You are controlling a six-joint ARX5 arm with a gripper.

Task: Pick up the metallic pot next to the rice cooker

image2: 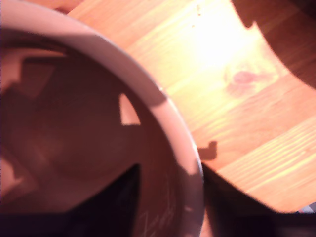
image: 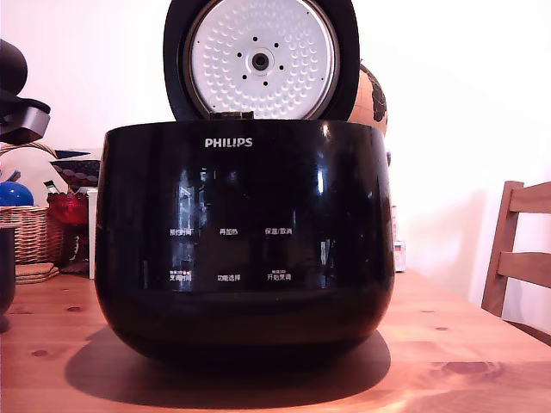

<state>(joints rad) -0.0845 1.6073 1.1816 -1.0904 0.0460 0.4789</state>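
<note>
The rice cooker (image: pixel 245 249) fills the middle of the exterior view, glossy black and marked PHILIPS, its lid (image: pixel 261 58) standing open with the white dimpled plate showing. Only a dark sliver of the metallic pot (image: pixel 6 267) shows at the exterior view's left edge, beside the cooker on the table. In the wrist view I look down into the pot (image2: pixel 74 123) and see its thin rim (image2: pixel 163 106). My gripper (image2: pixel 170 165) straddles that rim, one dark finger (image2: pixel 116 202) inside and the other (image2: pixel 232 207) outside. A strip of inner wall shows beside the inside finger, so the gripper is open.
A dark part of the arm (image: pixel 19 103) hangs at the exterior view's upper left. Behind the pot stand a wicker basket (image: pixel 34 234), a red bowl (image: pixel 69 208) and a blue ball (image: pixel 15 194). A wooden chair (image: pixel 521 254) stands at the exterior view's right. The table (image2: pixel 237 74) is bare wood beside the pot.
</note>
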